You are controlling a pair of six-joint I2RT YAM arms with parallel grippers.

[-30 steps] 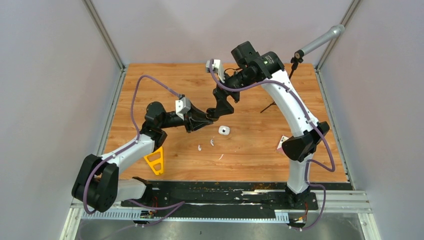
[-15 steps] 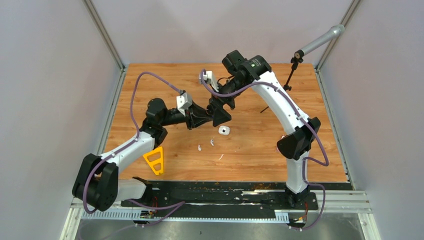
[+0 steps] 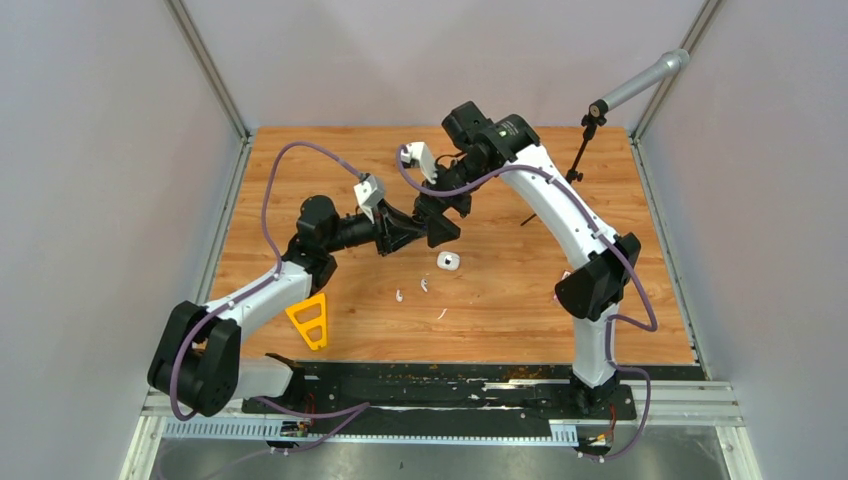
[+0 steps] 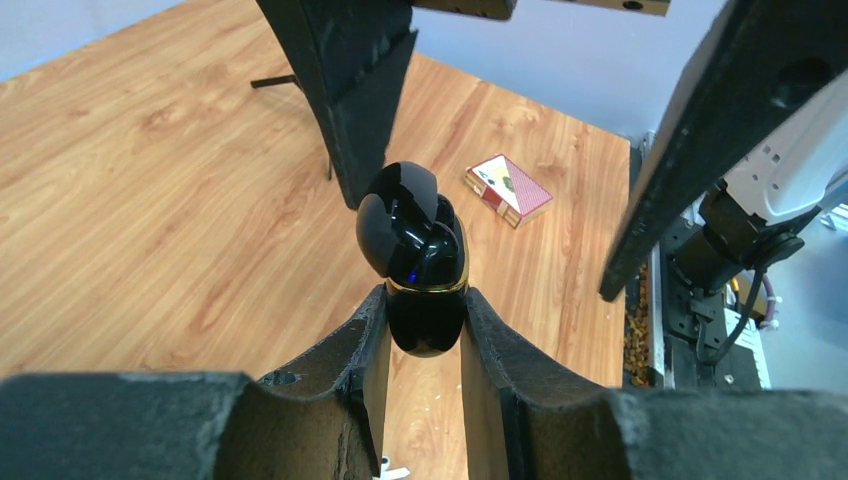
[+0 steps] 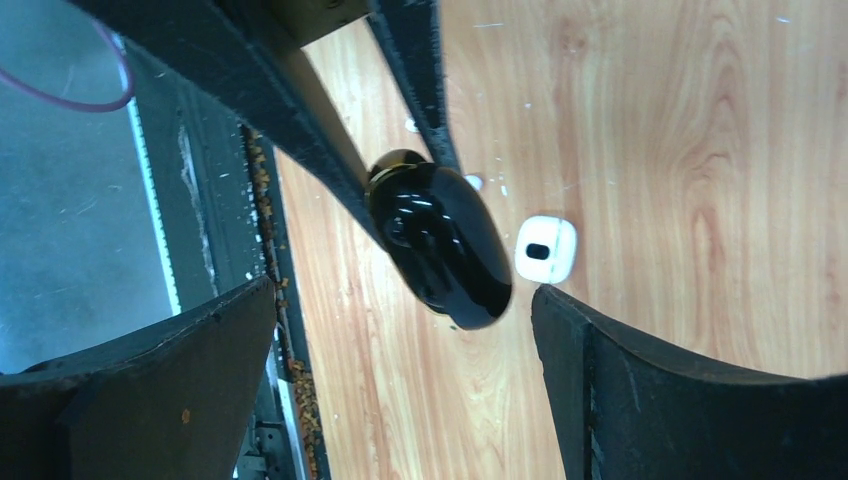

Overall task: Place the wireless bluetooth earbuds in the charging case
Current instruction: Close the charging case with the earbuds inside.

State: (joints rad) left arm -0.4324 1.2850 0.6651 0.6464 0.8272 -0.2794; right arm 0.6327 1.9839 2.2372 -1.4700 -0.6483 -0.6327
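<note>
A case is sitting pinched between the left gripper's fingers above the middle of the table, the right gripper's fingers standing wide apart on either side of it. Beneath, slightly nearer, a second case is lying on the table, two earbuds lying nearer and left of it. A card box is lying toward the right edge, a triangular frame toward the near-left corner.
</note>
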